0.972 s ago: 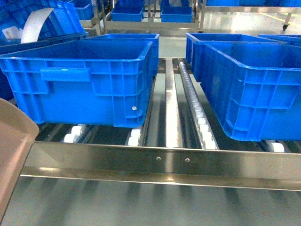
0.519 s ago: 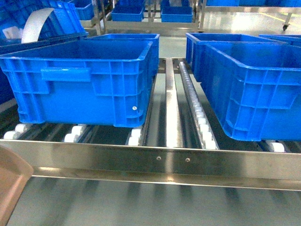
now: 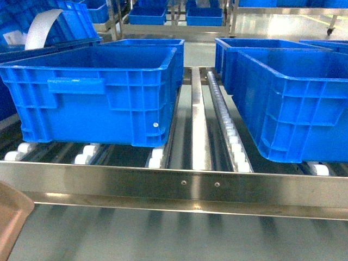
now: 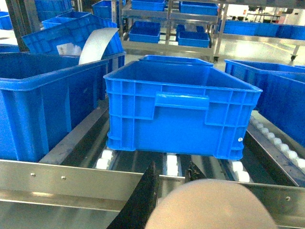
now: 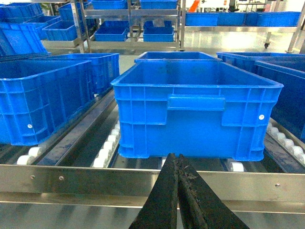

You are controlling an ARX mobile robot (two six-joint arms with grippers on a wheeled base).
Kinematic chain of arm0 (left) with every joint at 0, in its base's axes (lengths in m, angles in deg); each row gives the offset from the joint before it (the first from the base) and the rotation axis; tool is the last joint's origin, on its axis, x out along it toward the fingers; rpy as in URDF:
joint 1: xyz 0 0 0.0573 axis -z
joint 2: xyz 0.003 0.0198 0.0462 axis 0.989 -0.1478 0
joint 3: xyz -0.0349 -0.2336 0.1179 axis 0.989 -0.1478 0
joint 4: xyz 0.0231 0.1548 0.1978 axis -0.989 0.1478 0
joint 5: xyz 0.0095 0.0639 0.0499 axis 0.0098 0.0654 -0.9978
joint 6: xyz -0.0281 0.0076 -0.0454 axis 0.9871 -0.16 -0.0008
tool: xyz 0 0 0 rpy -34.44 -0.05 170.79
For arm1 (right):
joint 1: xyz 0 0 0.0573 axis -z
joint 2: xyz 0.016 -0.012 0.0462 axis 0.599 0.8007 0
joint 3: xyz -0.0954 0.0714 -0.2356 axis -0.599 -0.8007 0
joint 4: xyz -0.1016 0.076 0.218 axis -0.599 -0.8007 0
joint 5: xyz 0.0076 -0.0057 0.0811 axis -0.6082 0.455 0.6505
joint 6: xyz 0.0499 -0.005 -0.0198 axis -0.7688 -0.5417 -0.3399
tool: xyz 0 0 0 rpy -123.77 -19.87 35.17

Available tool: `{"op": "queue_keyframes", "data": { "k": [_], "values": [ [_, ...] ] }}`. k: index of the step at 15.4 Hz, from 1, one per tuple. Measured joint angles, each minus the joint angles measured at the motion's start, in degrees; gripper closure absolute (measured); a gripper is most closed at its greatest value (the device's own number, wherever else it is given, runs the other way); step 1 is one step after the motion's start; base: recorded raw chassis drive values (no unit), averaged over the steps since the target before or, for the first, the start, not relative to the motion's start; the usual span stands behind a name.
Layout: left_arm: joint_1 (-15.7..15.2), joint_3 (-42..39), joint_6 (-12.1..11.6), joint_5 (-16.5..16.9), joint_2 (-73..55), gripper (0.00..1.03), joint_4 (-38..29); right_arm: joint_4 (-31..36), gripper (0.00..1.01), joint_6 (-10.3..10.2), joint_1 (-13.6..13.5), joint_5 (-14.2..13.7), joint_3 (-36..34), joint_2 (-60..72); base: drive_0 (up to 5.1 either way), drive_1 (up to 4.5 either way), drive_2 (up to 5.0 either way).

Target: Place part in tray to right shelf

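Observation:
Only a corner of the cream-beige tray (image 3: 10,217) shows in the head view, at the bottom left, below the right shelf's steel front rail (image 3: 109,179). In the left wrist view the tray's rounded handle end (image 4: 209,205) fills the bottom middle. My left gripper (image 4: 172,167) is shut on it, and its dark fingers (image 4: 147,191) reach toward the rail (image 4: 71,179). My right gripper (image 5: 177,160) is shut with nothing in it, pointing at the rail (image 5: 95,179). The part is out of view. Neither gripper appears in the head view.
Large blue crates (image 3: 98,92) (image 3: 293,98) stand on the white roller tracks (image 3: 231,136), with a gap between them. The left gripper faces one crate (image 4: 181,107), the right gripper another (image 5: 195,107). More crates and racks stand behind.
In the head view the tray has sunk down and to the left, from covering the shelf's left end to a small corner at the bottom, uncovering the left rollers.

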Motion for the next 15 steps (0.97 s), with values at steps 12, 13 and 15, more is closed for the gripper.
{"op": "queue_keyframes", "data": {
  "k": [12, 13, 15],
  "values": [
    [0.0, 0.0, -0.2, 0.0, 17.4, 0.9, 18.5, 0.0, 0.99, 0.0, 0.0, 0.0, 0.0, 0.0, 0.0, 0.0, 0.0],
    [0.0, 0.0, -0.2, 0.0, 17.4, 0.9, 17.9, 0.0, 0.99, 0.0, 0.0, 0.0, 0.0, 0.0, 0.0, 0.0, 0.0],
    [0.0, 0.0, -0.1, 0.0, 17.4, 0.9, 18.3, 0.0, 0.99, 0.0, 0.0, 0.0, 0.0, 0.0, 0.0, 0.0, 0.0]
  ]
}}
